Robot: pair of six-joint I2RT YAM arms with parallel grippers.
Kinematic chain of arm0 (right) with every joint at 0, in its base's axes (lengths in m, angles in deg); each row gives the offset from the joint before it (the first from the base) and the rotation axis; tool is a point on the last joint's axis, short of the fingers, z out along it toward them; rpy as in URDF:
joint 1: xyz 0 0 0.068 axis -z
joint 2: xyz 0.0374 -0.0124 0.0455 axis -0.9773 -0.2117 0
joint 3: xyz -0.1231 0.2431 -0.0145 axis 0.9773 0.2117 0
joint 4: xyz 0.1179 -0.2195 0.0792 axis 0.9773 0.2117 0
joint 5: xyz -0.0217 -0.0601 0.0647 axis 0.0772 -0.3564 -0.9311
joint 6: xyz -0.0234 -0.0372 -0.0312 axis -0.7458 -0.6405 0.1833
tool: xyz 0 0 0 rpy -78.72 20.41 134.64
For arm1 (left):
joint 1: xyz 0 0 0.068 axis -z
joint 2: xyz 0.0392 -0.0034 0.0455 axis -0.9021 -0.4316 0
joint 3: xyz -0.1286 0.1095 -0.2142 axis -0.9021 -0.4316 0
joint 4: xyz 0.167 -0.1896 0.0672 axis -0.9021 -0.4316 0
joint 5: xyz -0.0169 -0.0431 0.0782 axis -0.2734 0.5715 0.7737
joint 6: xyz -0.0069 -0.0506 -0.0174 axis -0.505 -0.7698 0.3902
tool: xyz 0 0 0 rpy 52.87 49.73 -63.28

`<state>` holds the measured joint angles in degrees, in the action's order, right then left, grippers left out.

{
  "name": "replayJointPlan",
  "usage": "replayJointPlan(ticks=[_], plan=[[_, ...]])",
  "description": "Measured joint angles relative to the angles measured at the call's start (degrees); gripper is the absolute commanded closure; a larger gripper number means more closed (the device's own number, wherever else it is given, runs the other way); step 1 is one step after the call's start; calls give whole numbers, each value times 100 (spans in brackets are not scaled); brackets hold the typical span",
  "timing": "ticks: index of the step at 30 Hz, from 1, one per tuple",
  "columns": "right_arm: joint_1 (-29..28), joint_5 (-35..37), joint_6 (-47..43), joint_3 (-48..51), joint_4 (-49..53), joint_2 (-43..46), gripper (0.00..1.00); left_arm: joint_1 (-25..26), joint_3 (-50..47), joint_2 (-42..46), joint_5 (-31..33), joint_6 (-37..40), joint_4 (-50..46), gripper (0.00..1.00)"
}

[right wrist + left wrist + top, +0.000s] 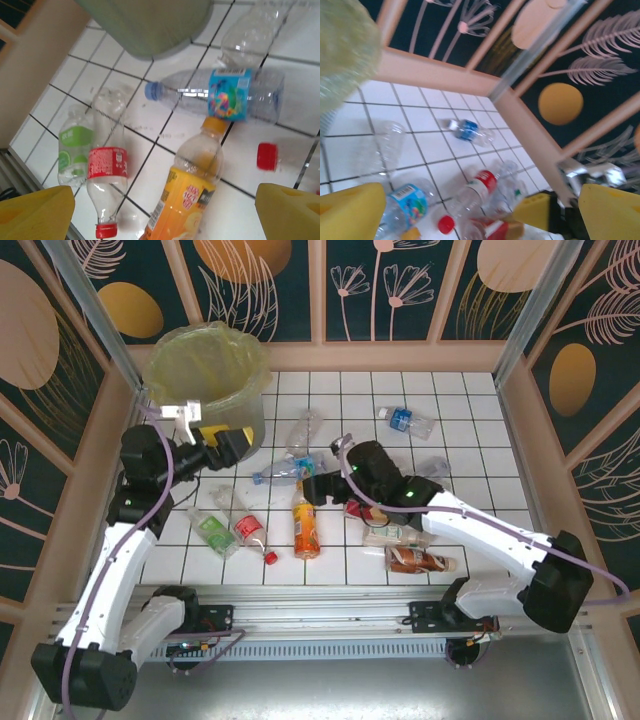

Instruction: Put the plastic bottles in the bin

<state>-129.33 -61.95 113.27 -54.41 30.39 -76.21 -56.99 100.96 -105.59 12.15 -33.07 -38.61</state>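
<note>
The bin [205,370], pale green with a yellow-green liner, stands at the back left. My left gripper [232,443] hovers beside its front wall, open and empty [480,217]. Plastic bottles lie scattered on the white tiles. An orange-label bottle [305,525] lies under my right gripper [318,485], which is open above it [162,212] without touching. A blue-label bottle [225,95] lies just beyond the orange one [187,200]. To the left are a red-label bottle [106,170] and a green-label bottle [72,150].
More bottles [305,428] lie at the right [415,560], the far middle [405,420] and near the bin. The red-label bottle's screwed-on cap [270,557] points toward the front edge. Wooden walls [520,430] enclose the table on three sides.
</note>
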Motion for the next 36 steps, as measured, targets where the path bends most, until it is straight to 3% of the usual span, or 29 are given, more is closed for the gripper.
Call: replayJointPlan(ticks=[7,14,22,36], plan=[[-149,140,398,0,-44,-516,6,0,-664,796,-590,-13,509,1],[-107,79,-1364,-625,144,-1263,4,0,-702,835,-643,-13,728,1],[393,236,-2977,-1707,717,-2293,1,0,-728,874,-643,-13,758,1],[649,275,-4271,-3609,1572,-4216,1,0,-796,861,-625,-13,811,1]])
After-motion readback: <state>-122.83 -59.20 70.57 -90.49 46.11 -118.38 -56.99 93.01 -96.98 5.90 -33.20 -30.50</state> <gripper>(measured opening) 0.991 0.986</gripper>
